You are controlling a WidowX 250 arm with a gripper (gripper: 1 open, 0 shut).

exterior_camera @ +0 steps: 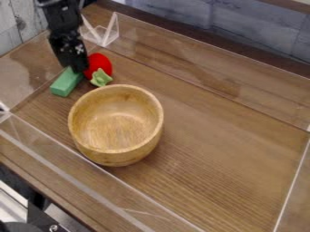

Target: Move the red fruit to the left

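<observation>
Red fruit (98, 65) is sitting on the wooden counter (218, 127), touching the right side of a green block (65, 82) and lying just behind the wooden bowl (115, 123). Black gripper (68, 60) is hanging over the block's far end, just left of the fruit, jaws standing close together and holding nothing.

We see the wooden bowl (115, 123) mid-table (230, 136); at its eleven o'clock lies the fruit (100, 67), the block (67, 82) touching at the fruit's nine, the gripper (68, 63) over both.
</observation>
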